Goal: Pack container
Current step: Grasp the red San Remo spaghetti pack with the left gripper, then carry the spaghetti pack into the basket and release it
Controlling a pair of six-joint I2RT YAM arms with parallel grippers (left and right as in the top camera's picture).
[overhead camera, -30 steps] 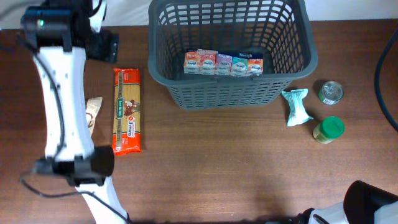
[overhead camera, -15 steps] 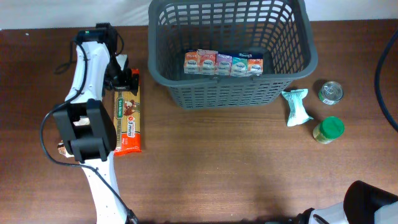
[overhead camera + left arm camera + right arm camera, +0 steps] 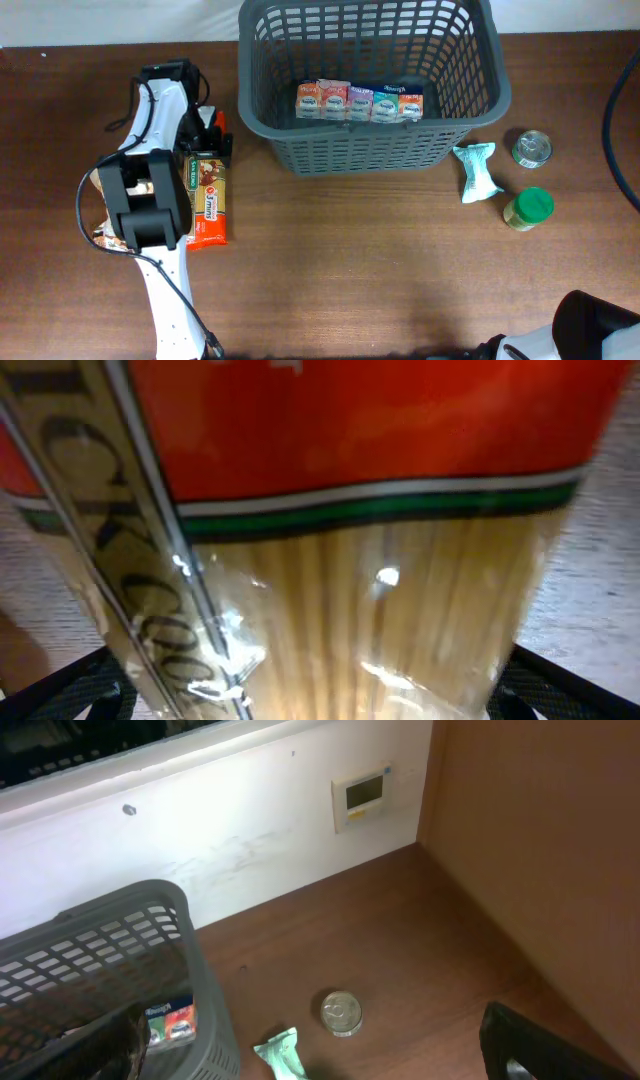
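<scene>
The dark grey slotted basket (image 3: 262, 110) stands at the back centre, and its corner shows in the right wrist view (image 3: 190, 970). A row of small colourful cartons (image 3: 360, 102) lies inside it. An orange spaghetti pack (image 3: 208, 205) lies flat on the table left of the basket. My left gripper (image 3: 205, 138) is low over the pack's far end. In the left wrist view the pack (image 3: 380, 460) fills the frame, between the spread fingers (image 3: 310, 705). My right gripper (image 3: 330, 1060) is open and empty, high above the table's right side.
A teal pouch (image 3: 476, 170), a tin can (image 3: 531, 148) and a green-lidded jar (image 3: 527, 208) sit right of the basket. The pouch (image 3: 282, 1055) and can (image 3: 341, 1013) also show in the right wrist view. A brown packet (image 3: 98, 186) lies partly under the left arm.
My left arm has swung in and come down onto the far end of the spaghetti pack. The pack and the other items have not moved.
</scene>
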